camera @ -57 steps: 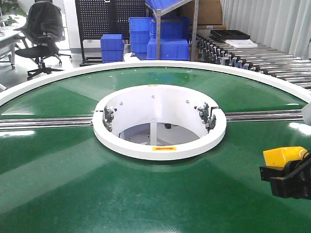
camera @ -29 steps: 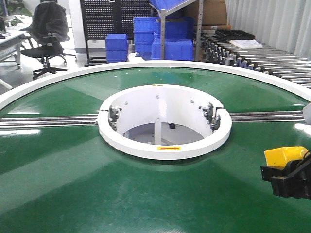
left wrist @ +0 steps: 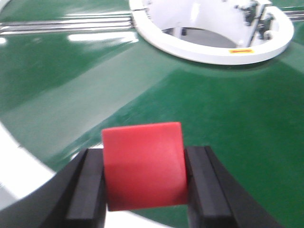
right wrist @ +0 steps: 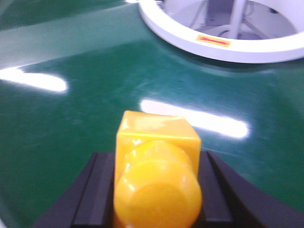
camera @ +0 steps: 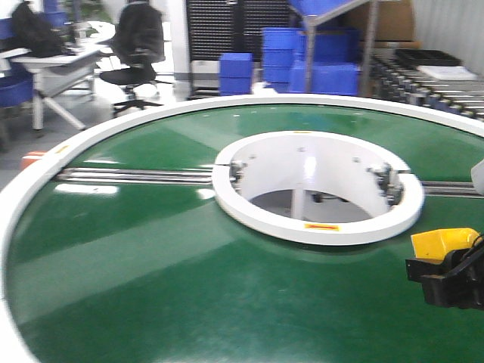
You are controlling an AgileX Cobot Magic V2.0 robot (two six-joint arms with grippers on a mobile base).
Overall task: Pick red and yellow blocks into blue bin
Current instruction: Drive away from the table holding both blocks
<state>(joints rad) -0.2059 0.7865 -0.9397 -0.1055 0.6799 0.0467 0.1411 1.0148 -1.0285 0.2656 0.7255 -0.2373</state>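
My left gripper is shut on the small red cube and holds it above the green belt near the white outer rim; this gripper does not show in the front view. My right gripper is shut on the yellow brick, with one round stud facing the camera. It also shows at the right edge of the front view with the yellow brick sticking up out of it. The wide blue bin with the rolled rim is out of view.
A round green conveyor table has a white ring around its central opening and metal rails across it. Stacked ribbed blue crates, a desk and office chairs stand behind. Roller tracks are at the back right.
The front view has swung to the left, so the white ring now sits further right and the desk area shows. Both grippers keep their blocks and their places in view.
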